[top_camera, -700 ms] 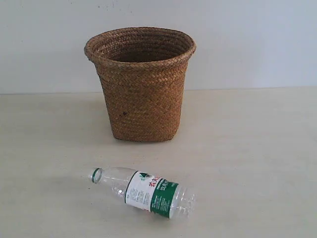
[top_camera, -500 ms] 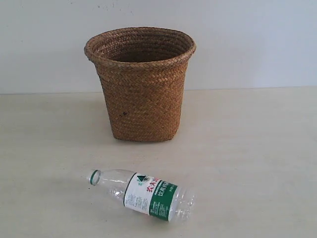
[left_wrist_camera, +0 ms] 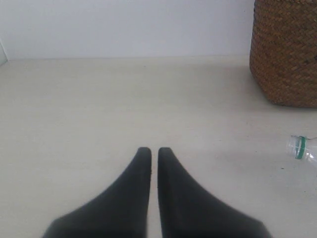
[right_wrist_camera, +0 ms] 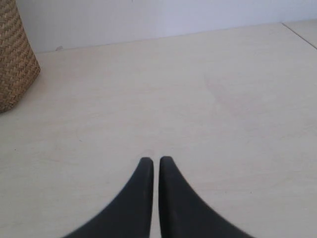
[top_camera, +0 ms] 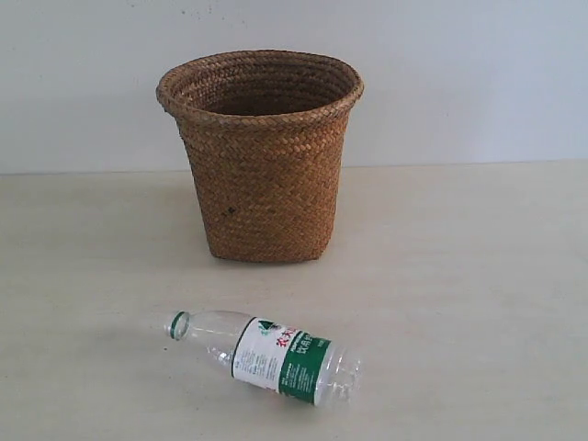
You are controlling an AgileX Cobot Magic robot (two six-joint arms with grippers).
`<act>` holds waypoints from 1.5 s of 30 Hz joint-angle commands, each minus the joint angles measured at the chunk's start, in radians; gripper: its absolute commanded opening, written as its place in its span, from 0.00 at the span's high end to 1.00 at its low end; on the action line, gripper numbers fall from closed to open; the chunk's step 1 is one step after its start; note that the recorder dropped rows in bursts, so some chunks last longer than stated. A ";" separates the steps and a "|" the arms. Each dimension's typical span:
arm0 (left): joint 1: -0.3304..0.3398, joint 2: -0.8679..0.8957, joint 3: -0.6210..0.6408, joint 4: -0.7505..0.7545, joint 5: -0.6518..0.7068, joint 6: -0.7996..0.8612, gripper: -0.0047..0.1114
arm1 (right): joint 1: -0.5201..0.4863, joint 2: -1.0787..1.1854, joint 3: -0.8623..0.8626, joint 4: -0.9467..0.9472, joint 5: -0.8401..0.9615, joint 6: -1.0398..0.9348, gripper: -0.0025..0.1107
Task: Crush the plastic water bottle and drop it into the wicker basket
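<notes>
left gripper [left_wrist_camera: 149,151]: fingers pulled together, only a thin slit between them and nothing held. It hovers over bare table [left_wrist_camera: 99,99], and the bottle's mouth only just shows at the edge of its view, well apart from the tips.
right gripper [right_wrist_camera: 152,161]: same deal, closed up on nothing, well above the table. There's no bottle in its view, just a bit of basket wall.
plastic water bottle [top_camera: 266,356]: lies on its side on the table in front of the wicker basket [top_camera: 266,193], clearly apart from it. The open green-ringed mouth points to the left of the exterior view.
how it'll handle: looks empty, so I'd guess super light with thin walls. With no cap, air can get out and it should squash easily. It's round and slick though, so it'll probably roll off if nudged.
where to grab: I'd go for the soft labelled middle. The neck looks too stiff to crush.
basket: upright, with its wide rim open upward.
inside the basket: only the upper inner weave shows and nothing sits there. The bottom is hidden.
</notes>
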 commanded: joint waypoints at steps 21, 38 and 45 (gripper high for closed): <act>0.004 -0.004 0.003 -0.365 -0.224 -0.114 0.92 | -0.003 -0.005 0.000 -0.006 -0.005 -0.003 0.97; 0.004 -0.004 -0.004 -0.538 -0.449 -0.353 0.92 | -0.003 -0.005 0.000 -0.006 -0.005 -0.003 0.97; -0.084 0.134 -0.313 -0.197 -0.256 -0.305 0.92 | -0.003 -0.005 0.000 -0.006 -0.005 -0.003 0.97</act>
